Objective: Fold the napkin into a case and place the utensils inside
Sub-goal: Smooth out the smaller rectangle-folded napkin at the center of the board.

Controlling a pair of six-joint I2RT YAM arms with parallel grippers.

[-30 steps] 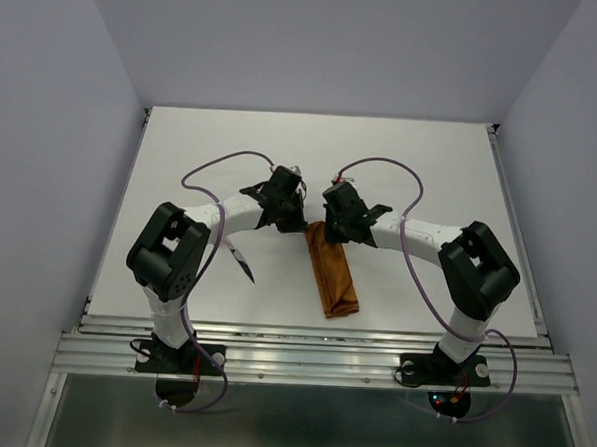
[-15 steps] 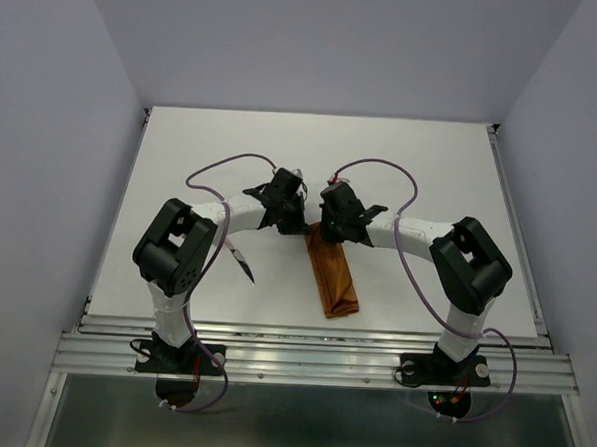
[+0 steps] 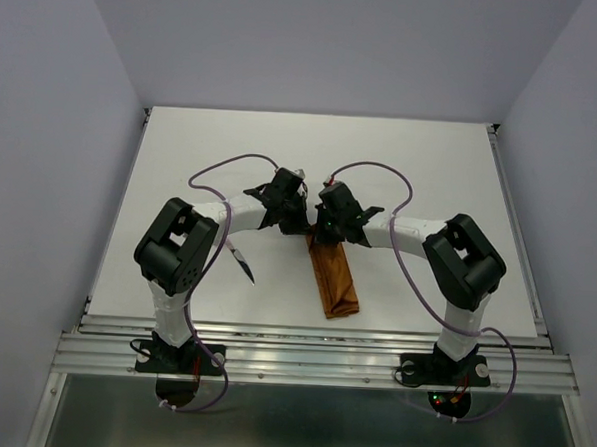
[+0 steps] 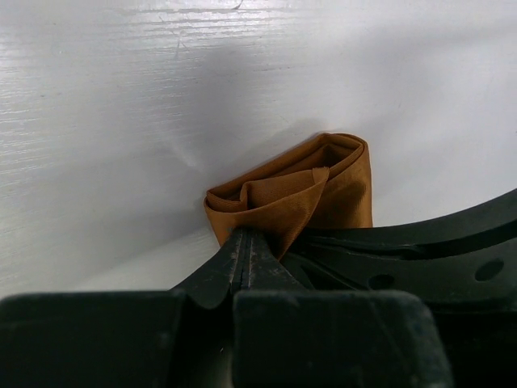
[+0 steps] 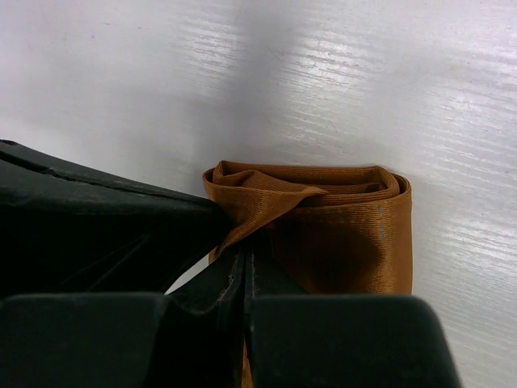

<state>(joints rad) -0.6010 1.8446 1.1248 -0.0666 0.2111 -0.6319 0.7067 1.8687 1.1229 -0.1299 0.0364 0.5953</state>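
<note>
Left gripper (image 4: 246, 236): I see it clamped on the case (image 4: 339, 194), at its open end.
Right gripper (image 5: 246, 241): clamped there too.
Utensil (image 3: 242, 262): lying left of the case, apart.

The case (image 5: 347, 234) is soft rust-orange cloth with a fine ribbed weave and a faint sheen. The table (image 4: 121, 97) is white and slightly glossy, streaked with fine grain. The left gripper (image 4: 246, 242) and right gripper (image 5: 245, 250) are matt black plastic, slightly rough.
</note>
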